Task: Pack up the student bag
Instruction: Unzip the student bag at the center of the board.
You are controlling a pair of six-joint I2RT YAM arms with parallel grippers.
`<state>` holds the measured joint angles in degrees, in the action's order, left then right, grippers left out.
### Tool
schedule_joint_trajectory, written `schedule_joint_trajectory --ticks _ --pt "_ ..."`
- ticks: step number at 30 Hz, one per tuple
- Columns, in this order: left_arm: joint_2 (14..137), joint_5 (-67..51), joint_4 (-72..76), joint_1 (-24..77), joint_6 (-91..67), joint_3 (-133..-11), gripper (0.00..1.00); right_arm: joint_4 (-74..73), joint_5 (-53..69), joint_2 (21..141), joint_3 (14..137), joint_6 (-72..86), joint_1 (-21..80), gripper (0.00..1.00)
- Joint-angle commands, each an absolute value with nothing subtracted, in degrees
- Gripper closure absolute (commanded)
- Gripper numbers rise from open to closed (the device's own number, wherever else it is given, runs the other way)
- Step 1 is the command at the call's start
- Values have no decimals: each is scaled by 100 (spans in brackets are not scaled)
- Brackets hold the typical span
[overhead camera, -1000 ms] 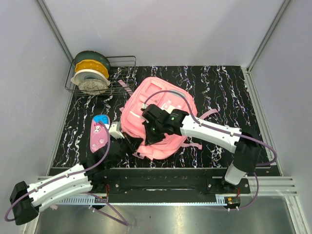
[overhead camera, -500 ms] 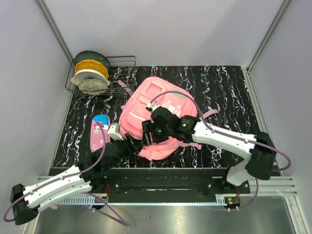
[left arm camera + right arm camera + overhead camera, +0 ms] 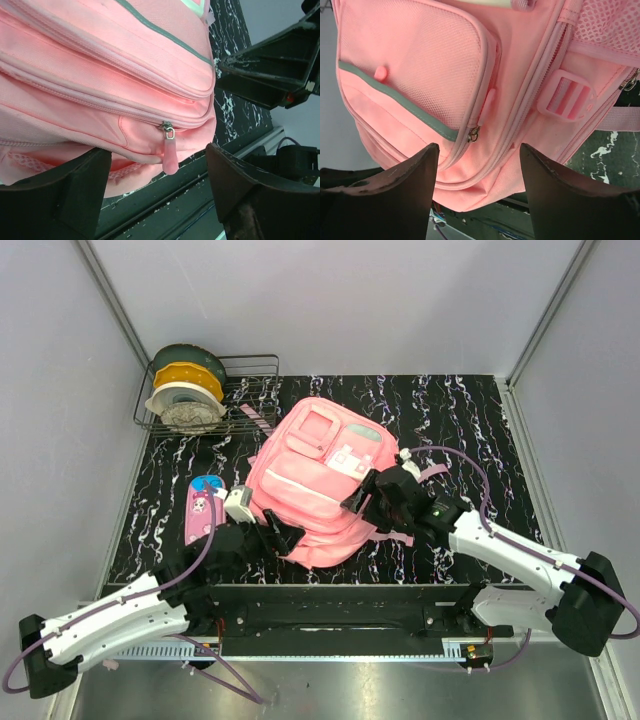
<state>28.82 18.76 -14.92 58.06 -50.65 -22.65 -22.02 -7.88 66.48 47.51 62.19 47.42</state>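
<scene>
L pincer (image 3: pixel 275 535) sits at the near-left corner of the student bag (image 3: pixel 310 490), jaws apart, nothing clamped. A pink-and-blue pencil case (image 3: pixel 203 512) lies just to its left on the bench (image 3: pixel 470 420). In the left wrist view the open jaws frame a zip pull (image 3: pixel 170 157) hanging at the bag's edge. It's prob. lined up there to take that pull, since the zips look shut and nothing goes in w/o opening one.

Bag lies flat mid-bench, front up. It's pink fabric w/ front pockets, a white-pink clasp patch, grey stripes, and straps trailing off to the right.

R pincer (image 3: pixel 378 498) hovers at the bag's right side, jaws also apart and empty. Its wrist view shows a mesh pocket (image 3: pixel 420 65) and a plastic buckle (image 3: pixel 567 95). It's prob. placed to steady the bag while the other side works the zip.
</scene>
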Motion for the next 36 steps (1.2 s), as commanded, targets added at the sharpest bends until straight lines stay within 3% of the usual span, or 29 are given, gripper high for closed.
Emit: schedule_joint_trajectory --ticks 1,13,18,26,36 --pt "3014 1442 -1633 5836 -4869 -2926 20 -1627 -993 6539 4685 6987 4623 30" --pt "3094 1485 -3383 5845 -4869 -3586 15 -1642 -922 6954 4763 6962 4377 34" --pt "3155 1477 -3323 5836 -4843 -3665 15 -1960 -1450 6443 4562 6943 4368 38" --pt "4200 1020 -2822 5871 -4456 -3928 18 -1854 -1046 6899 4640 6908 4377 38" --pt "4377 739 -2462 5906 -4351 -3727 24 -1143 -756 7444 4500 7005 4368 39"
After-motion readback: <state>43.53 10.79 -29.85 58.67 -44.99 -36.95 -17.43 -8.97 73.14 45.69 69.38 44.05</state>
